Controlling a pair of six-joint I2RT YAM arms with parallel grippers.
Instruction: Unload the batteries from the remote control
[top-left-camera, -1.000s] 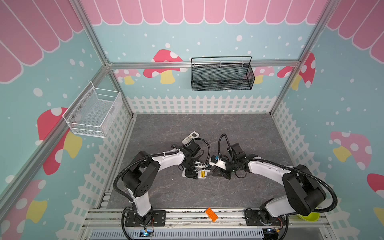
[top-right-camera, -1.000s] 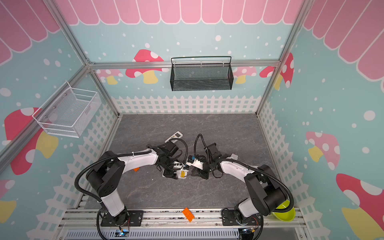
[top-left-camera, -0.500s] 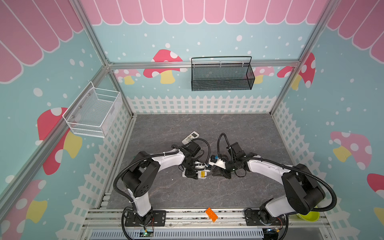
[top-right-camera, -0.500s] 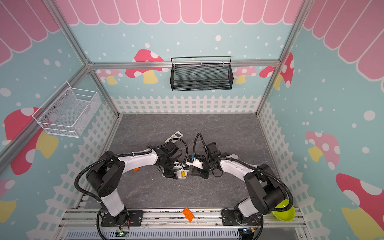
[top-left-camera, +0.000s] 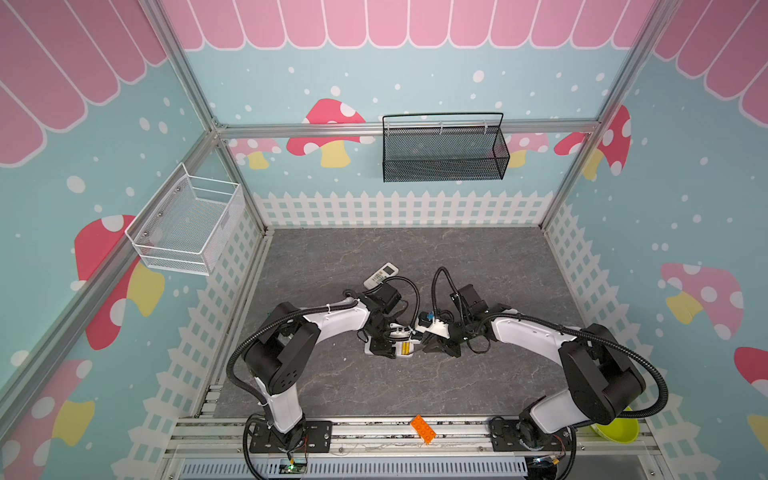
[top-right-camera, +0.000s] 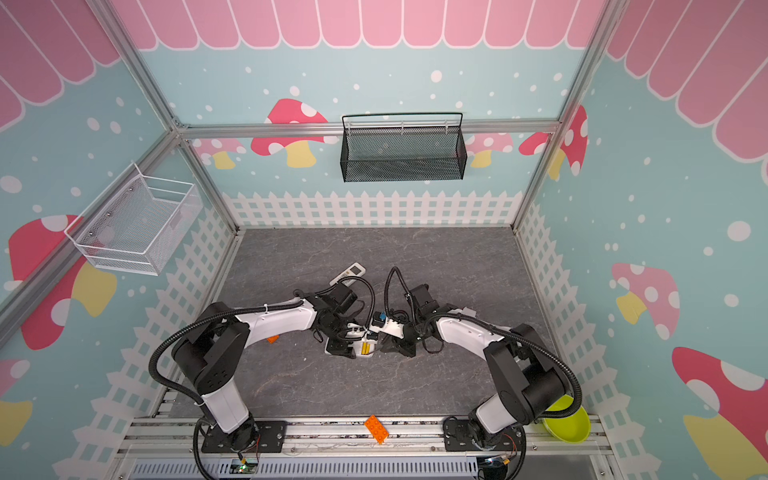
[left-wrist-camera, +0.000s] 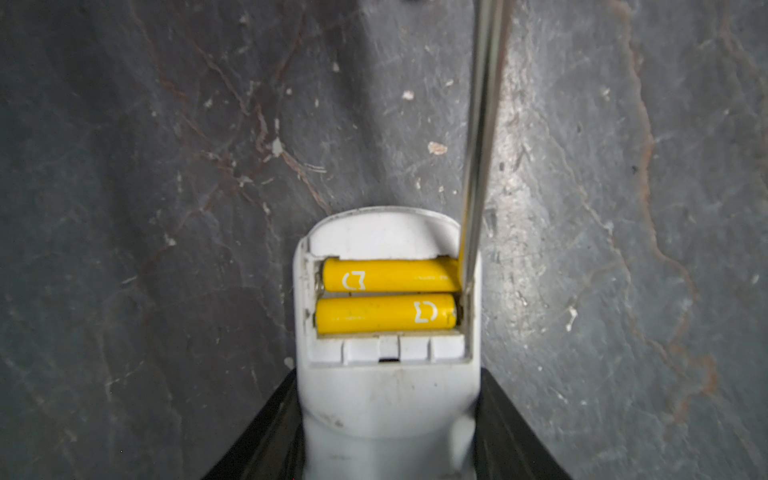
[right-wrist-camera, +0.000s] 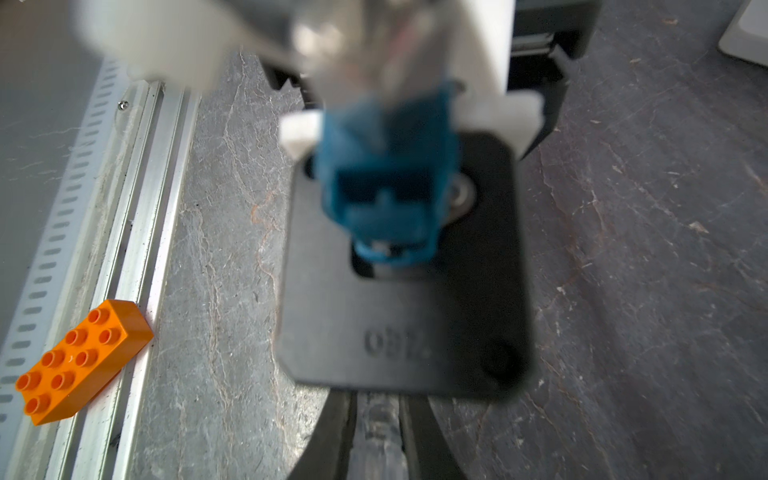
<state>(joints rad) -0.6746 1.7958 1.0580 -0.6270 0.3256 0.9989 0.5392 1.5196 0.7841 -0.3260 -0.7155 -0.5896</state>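
Note:
My left gripper (left-wrist-camera: 388, 419) is part open around the white remote control (left-wrist-camera: 386, 395), whose back lies open. Two yellow batteries (left-wrist-camera: 390, 276) (left-wrist-camera: 382, 313) sit side by side in the compartment. My right gripper (right-wrist-camera: 380, 419) is shut on the clear handle of a screwdriver (right-wrist-camera: 380, 440). Its metal shaft (left-wrist-camera: 482, 124) reaches down to the compartment's edge, with the tip at the end of the farther battery. In both top views the left gripper (top-left-camera: 384, 345) and the right gripper (top-left-camera: 432, 347) meet over the remote control (top-right-camera: 353, 343) mid-floor, where the batteries (top-left-camera: 404, 348) show as a yellow patch.
A second white remote (top-left-camera: 380, 274) lies on the floor behind the left arm. An orange brick (top-left-camera: 423, 429) rests on the front rail and a green bowl (top-left-camera: 619, 430) sits at the front right. A black basket (top-left-camera: 442, 153) and a white basket (top-left-camera: 187, 226) hang on the walls.

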